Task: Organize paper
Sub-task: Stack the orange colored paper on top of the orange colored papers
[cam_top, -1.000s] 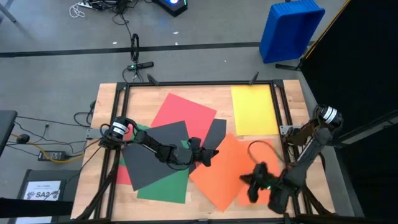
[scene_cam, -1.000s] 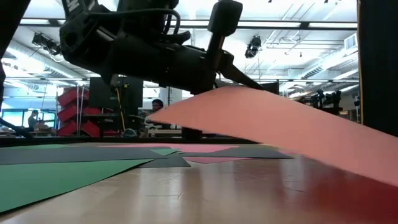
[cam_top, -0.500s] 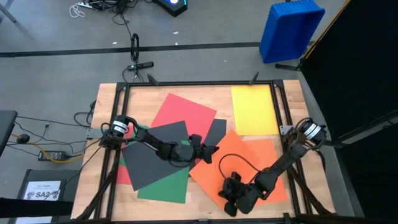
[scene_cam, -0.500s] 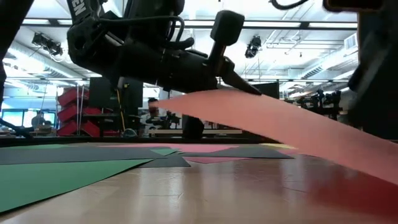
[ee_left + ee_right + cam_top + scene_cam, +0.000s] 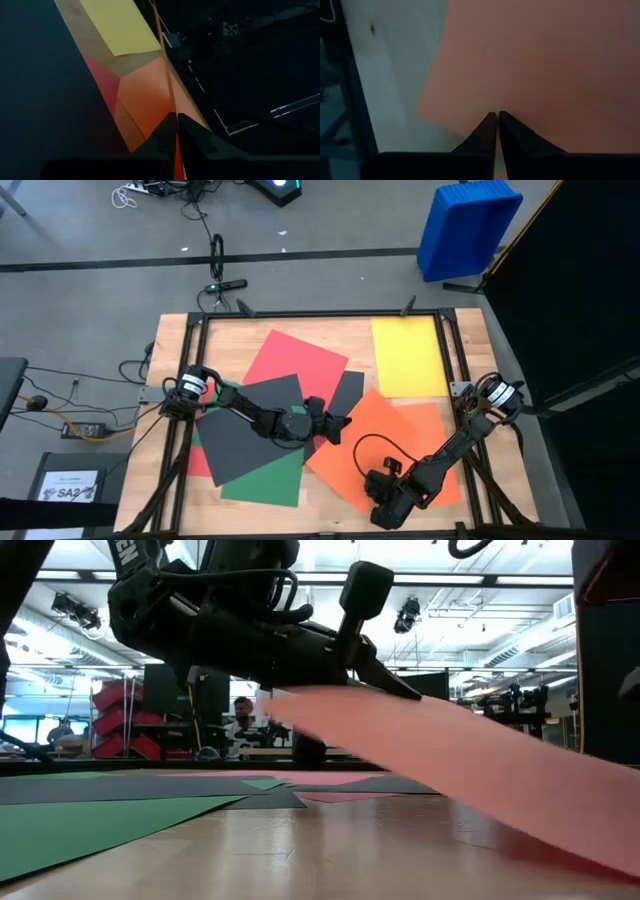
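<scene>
A large orange sheet of paper lies aslant at the table's near right, over a second orange sheet. My left gripper is shut on its far left edge and holds that edge up. In the low view the orange sheet slopes down from my left gripper to the table. My right gripper is shut, its tips by the sheet's near corner. Flat on the table lie yellow, red, dark grey and green sheets. My left gripper pinches the orange sheet's far left edge between its two fingers, coming about level from the table's left. That edge is lifted clear; the rest slopes down and lies on the table. My right gripper points its shut fingertips slanting down at the orange sheet just inside its near corner; whether they touch it I cannot tell.
A black metal frame runs around the wooden table top. A second dark sheet lies partly under the orange one. On the floor stand a blue bin at the far right and a small white printed sheet at the near left.
My right gripper has gone toward the table's left and near edge and down, tipping its fingers further downward, and now stands at the orange sheet's near corner. My left gripper has kept the lifted edge where it was.
</scene>
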Action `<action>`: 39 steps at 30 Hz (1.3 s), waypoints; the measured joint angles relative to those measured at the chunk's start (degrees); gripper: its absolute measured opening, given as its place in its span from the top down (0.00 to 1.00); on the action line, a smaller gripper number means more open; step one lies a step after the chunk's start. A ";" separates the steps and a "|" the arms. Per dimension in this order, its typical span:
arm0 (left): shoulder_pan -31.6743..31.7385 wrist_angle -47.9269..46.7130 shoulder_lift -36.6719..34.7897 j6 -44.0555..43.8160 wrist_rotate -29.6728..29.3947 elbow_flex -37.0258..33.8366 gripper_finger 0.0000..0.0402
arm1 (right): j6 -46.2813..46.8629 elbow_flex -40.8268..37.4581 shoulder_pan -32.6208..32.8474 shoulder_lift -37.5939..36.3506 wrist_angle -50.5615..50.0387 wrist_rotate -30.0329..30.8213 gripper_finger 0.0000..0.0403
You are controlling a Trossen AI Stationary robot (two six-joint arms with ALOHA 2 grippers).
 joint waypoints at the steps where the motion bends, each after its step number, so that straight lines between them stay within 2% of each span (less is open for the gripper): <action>1: 0.00 0.00 0.00 0.04 0.19 0.00 1.00 | 0.32 0.21 0.06 0.00 -0.83 -0.55 1.00; 11: -0.10 -0.22 0.00 0.40 4.70 0.00 1.00 | 2.14 1.35 0.93 -0.22 -8.00 -4.40 1.00; 18: -0.24 -4.08 -0.04 0.52 16.37 0.00 1.00 | 5.89 3.09 2.35 -0.17 -15.70 -5.87 1.00; 21: -0.57 -5.33 -0.04 0.32 19.08 0.00 1.00 | 7.35 3.16 2.75 -0.17 -17.18 -6.21 1.00; 30: -0.16 -6.25 -0.11 1.03 23.55 0.00 1.00 | 8.88 3.16 2.90 -0.17 -16.99 -7.00 1.00; 39: 3.36 -10.62 -0.34 6.98 34.70 0.22 1.00 | 8.56 3.16 2.92 -0.15 -15.02 -8.07 1.00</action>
